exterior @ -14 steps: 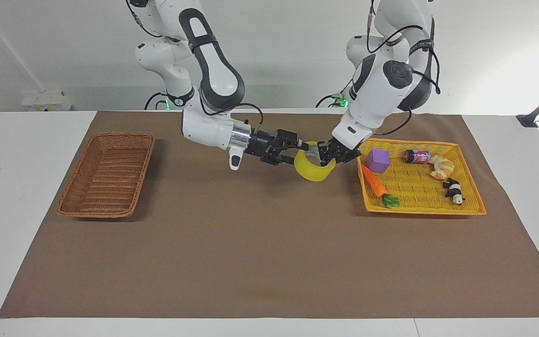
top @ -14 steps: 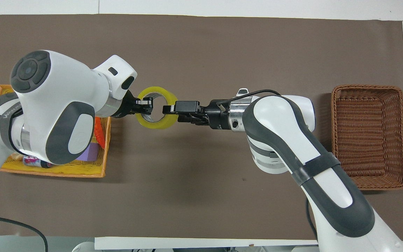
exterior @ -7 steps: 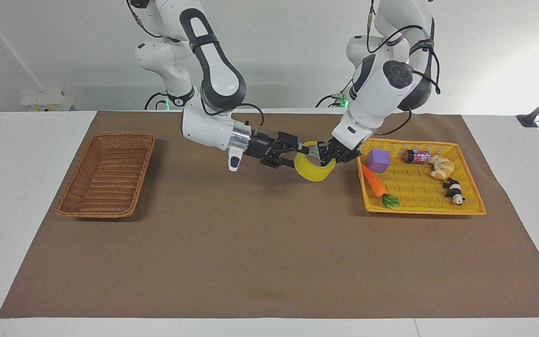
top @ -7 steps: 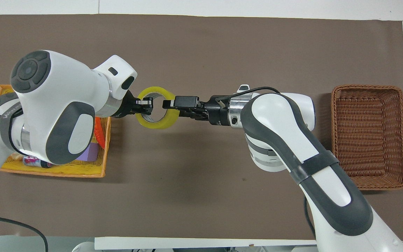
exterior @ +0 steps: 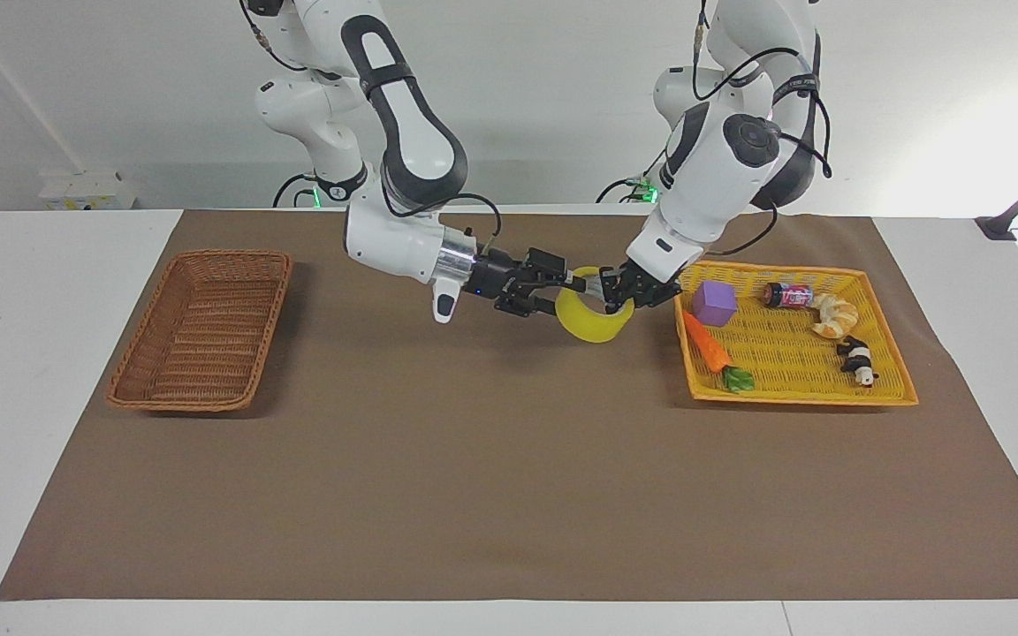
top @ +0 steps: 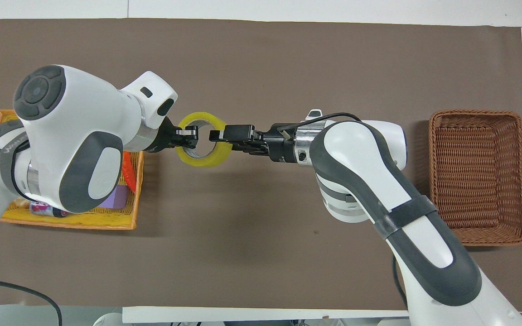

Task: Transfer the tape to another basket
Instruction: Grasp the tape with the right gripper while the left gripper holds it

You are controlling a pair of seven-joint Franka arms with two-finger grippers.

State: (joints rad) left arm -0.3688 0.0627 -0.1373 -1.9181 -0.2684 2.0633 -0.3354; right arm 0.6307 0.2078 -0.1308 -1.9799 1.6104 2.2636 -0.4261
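**A white table under a plain pale wall**

A white table (exterior: 49, 371) fills the room's lower part, and a large brown mat (exterior: 491, 459) covers its middle. At 12 o'clock stands a plain pale wall (exterior: 527, 97). At 10 o'clock a small white box (exterior: 85, 190) sits against this wall. At 2 o'clock a dark bracket (exterior: 1017, 216) leans from the table edge, where the light is brightest.

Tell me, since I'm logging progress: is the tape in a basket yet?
Out. The tape hangs above the mat between both baskets, with left gripper and right gripper at its rim.
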